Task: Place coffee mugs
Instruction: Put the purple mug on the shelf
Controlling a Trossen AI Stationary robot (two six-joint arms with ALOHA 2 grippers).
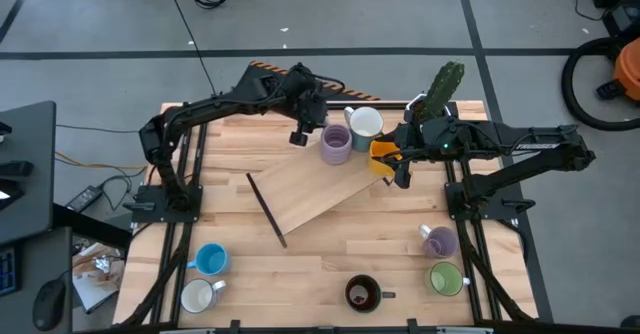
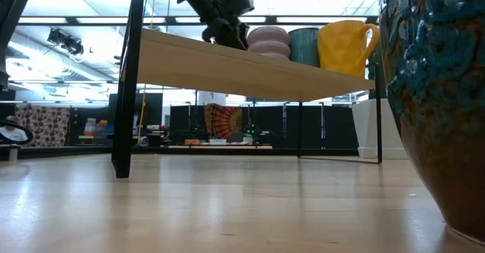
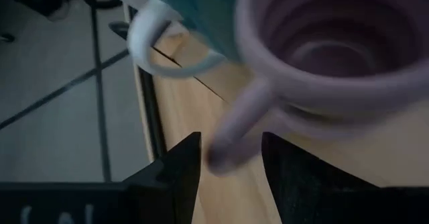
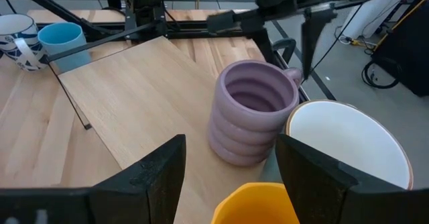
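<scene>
Pale wooden planks form the table [image 1: 330, 254], and on it stands a raised light-wood shelf board on thin black legs [image 1: 310, 189].

Three mugs sit in a row along the far edge of that shelf. A ribbed lavender ceramic mug [image 1: 336, 145] is on the left, with its handle reaching toward the left gripper. A white-rimmed mug with a teal outside [image 1: 364, 123] stands just beside it, slightly farther back. A yellow-orange mug [image 1: 384, 158] is on the right of the row.

Five more mugs rest on the table near the front edge. A light blue mug [image 1: 210, 260] and a white mug [image 1: 198, 296] stand together at the near left. A dark brown mug [image 1: 362, 293] sits near the middle. A second lavender mug [image 1: 439, 241] and a green mug [image 1: 446, 278] stand at the near right.

The left gripper [image 1: 299, 136] hangs just left of the ribbed lavender mug. In its wrist view the fingers [image 3: 175, 167] are spread, with the mug's handle lying between them and no clear contact.

The right gripper [image 1: 402, 177] hovers at the yellow-orange mug, and its fingers [image 4: 154, 167] are spread wide, released, grasping nothing.

A green cactus in a white pot [image 1: 441, 88] stands at the far right corner of the table.
</scene>
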